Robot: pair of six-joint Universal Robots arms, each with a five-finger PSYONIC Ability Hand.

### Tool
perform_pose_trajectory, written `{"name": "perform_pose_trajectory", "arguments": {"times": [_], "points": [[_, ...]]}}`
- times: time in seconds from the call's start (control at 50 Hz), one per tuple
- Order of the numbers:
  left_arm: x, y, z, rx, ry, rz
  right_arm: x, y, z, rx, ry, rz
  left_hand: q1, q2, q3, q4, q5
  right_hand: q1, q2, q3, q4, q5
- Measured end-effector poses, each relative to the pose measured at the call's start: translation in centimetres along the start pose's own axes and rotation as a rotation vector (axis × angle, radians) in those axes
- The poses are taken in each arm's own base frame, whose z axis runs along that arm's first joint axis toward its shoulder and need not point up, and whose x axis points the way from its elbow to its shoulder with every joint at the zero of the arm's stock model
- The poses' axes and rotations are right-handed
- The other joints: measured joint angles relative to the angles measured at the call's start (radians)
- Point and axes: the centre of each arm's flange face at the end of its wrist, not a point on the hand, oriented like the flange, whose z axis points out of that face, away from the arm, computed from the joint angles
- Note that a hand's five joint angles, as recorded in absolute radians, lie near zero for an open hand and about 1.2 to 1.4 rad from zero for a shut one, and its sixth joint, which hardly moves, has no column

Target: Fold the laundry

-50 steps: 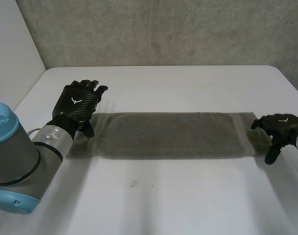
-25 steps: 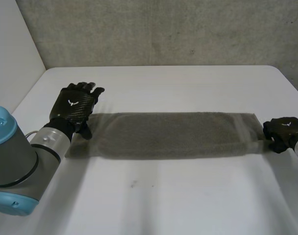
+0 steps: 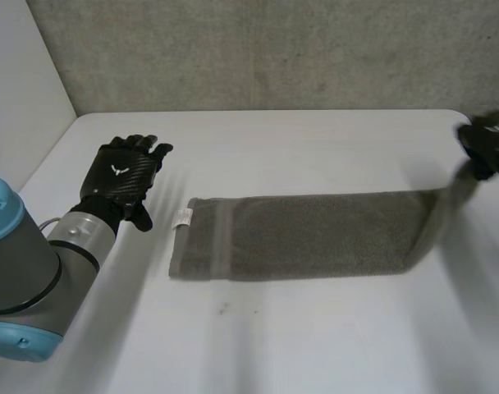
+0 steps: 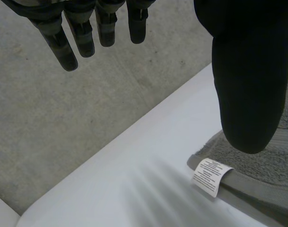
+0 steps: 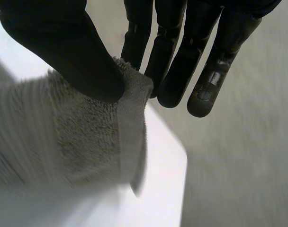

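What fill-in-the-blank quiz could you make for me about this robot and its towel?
The towel on the white table is ____ in colour.
The right hand pinches one end of it in its fingers, while the left hand holds ____.
A small white ____ sticks out at the towel's end nearest the left hand.
Missing words: grey; nothing; label.
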Motion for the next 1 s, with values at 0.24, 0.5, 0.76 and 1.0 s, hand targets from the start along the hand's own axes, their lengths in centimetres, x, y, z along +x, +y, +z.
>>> {"name": "perform_pose_trajectory", "arguments": {"times": [0.24, 0.5, 0.76, 1.0], "points": [[-2.2, -1.7, -0.1, 0.048, -0.073, 0.004, -15.6, -13.2, -3.4, 0.447, -0.318, -0.040, 0.000, 0.000, 0.000, 0.000, 0.000, 0.005, 0.000, 0.002, 0.000, 0.002], [-4.6, -2.4, -0.1, 0.072, -0.141, -0.061, -32.7, -11.4, -9.2, 0.570, -0.727, -0.071, 0.000, 0.000, 0.000, 0.000, 0.000, 0.006, 0.000, 0.002, 0.000, 0.005], [-2.5, -2.1, -0.4, 0.065, -0.069, -0.096, -29.0, -12.8, -9.5, 0.466, -0.602, 0.023, 0.000, 0.000, 0.000, 0.000, 0.000, -0.737, -0.948, -0.971, -0.959, -0.911], [4.6, -0.9, 0.4, 0.041, 0.132, -0.144, -18.2, -7.8, -8.2, 0.070, -0.447, 0.384, 0.000, 0.000, 0.000, 0.000, 0.000, -0.737, -0.948, -0.971, -0.959, -0.911]]}}
